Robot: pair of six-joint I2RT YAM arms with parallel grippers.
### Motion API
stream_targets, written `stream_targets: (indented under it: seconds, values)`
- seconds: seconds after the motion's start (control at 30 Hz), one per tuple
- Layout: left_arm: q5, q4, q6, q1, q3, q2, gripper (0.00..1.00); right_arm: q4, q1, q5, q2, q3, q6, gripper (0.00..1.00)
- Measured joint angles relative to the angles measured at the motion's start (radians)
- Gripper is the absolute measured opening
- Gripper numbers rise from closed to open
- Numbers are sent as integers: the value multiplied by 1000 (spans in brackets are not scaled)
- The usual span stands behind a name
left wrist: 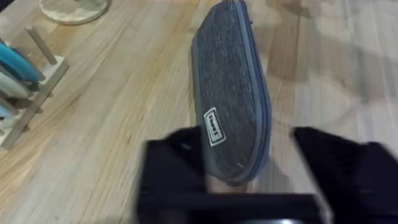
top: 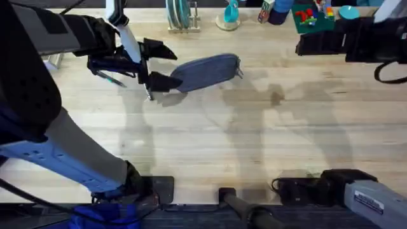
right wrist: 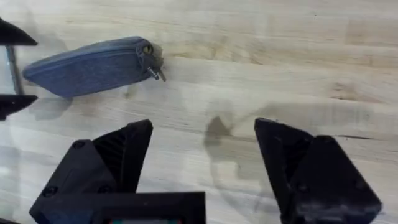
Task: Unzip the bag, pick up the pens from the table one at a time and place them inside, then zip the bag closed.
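The blue-grey bag (top: pixel 206 70) lies closed on the table (top: pixel 254 146) at the far middle, its zipper pull (top: pixel 239 71) at the right end. My left gripper (top: pixel 164 65) is open at the bag's left end. In the left wrist view that rounded end of the bag (left wrist: pixel 230 93) sits between the spread fingers (left wrist: pixel 174 168), not pinched. A thin dark stick, perhaps one of the pens (top: pixel 109 77), pokes out from under the left arm. My right gripper (right wrist: pixel 205 162) hangs high over bare wood, open and holding nothing, with the bag (right wrist: pixel 93 65) and its pull (right wrist: pixel 152 65) well off to one side.
Along the far edge stand a wooden dish rack with plates (top: pixel 179 16), a teal item on a round stand (top: pixel 229 18) and a green tray of colourful toys (top: pixel 311 18). The rack (left wrist: pixel 25 93) is close to the left gripper. Bare wood stretches across the middle and front.
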Motion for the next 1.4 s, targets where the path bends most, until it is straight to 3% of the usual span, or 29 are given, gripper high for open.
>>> stream_targets:
  seconds: [0.13, 0.2, 1.07, 1.4]
  values:
    - [0, 1, 2, 0, 0, 0, 281, 0, 0, 0, 0, 0, 0, 996]
    - [-1, 3, 6, 0, 0, 0, 69, 0, 0, 0, 0, 0, 0, 996]
    - [-2, 1, 5, 0, 0, 0, 44, -48, 0, -1, 0, 0, -3, 997]
    - [-3, 1, 5, 0, 0, 0, 42, -47, 0, -156, 7, 0, -106, 996]
